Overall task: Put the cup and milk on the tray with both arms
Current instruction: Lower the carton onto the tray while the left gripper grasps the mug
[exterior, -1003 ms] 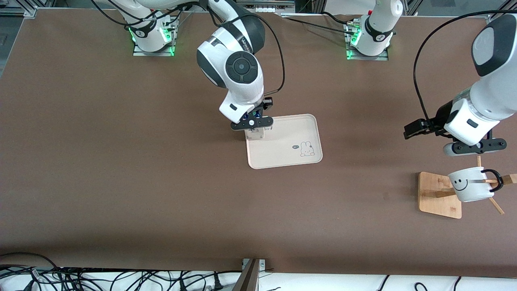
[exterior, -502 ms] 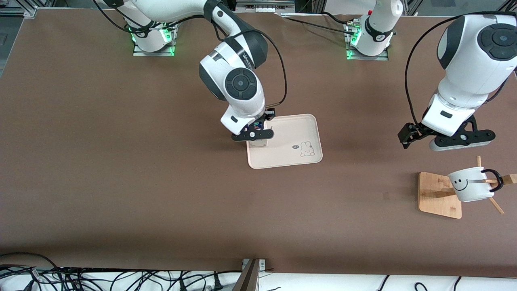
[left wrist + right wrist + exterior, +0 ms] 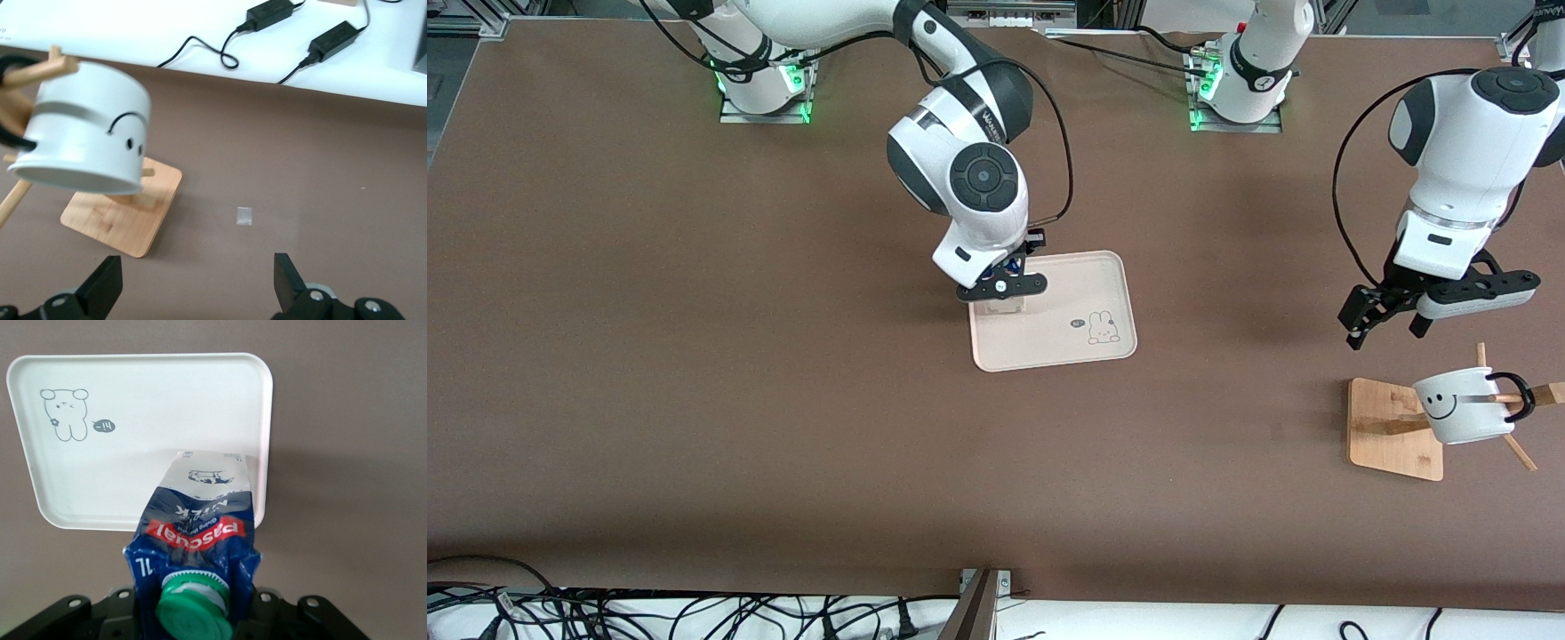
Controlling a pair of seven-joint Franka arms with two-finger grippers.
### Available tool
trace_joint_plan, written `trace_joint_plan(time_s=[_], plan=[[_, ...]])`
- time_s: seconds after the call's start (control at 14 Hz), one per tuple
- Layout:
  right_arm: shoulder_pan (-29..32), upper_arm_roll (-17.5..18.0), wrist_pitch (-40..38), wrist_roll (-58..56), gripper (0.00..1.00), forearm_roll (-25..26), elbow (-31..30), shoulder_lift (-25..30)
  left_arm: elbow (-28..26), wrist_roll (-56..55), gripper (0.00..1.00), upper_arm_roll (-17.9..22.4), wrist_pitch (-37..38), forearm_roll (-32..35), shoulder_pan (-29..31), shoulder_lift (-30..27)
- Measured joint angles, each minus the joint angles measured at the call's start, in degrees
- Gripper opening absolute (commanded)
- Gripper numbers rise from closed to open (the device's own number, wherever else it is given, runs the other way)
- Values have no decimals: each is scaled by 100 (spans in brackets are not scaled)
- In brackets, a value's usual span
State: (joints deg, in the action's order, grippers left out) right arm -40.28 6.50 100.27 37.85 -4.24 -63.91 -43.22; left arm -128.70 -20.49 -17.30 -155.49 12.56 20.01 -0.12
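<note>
Take the tray (image 3: 1080, 342) as your landmark. Your right end effector (image 3: 1000, 289) is clenched on the milk (image 3: 193, 547) near its green cap, holding the carton over the tray's end toward the right arm. From the right wrist view the carton's base looks to be at or just above the tray surface, though you cannot be sure it is resting there. So the milk is nearly placed but not yet let go.

The cup (image 3: 1458, 407) is well away from the tray, toward the left arm's end of the bench, hanging by its handle on a wooden stand (image 3: 1392, 427). Your left end effector (image 3: 1387, 324) hovers over the bench just beside that stand, fingers spread wide and holding nothing.

Left for you: release the milk, then lift the cup off its peg and carry it to the tray.
</note>
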Motion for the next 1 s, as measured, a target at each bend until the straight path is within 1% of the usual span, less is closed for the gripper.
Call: trace_joint_plan(time_s=[0.14,0.36,0.5,0.65,0.86,0.93,1.0], plan=[[-18,-71,1,-1,49,0,1,-61,-55,84,100,0,-147,0,152,72],[-20,-123,11,-7,49,0,2,-119,-1,437,100,1,-716,0,387,393],[-21,-127,41,-8,49,0,3,-131,298,559,100,1,-882,0,441,740],[-34,-128,66,-8,49,0,3,-142,608,573,100,-17,-885,0,437,1023],[-68,-127,67,-8,49,0,3,-151,861,573,100,-42,-888,-1,408,1201],[-73,-127,67,-7,49,0,3,-165,926,573,84,-42,-888,-1,407,1249],[-77,-127,71,-5,51,0,4,-188,975,573,65,-40,-888,-1,409,1290]])
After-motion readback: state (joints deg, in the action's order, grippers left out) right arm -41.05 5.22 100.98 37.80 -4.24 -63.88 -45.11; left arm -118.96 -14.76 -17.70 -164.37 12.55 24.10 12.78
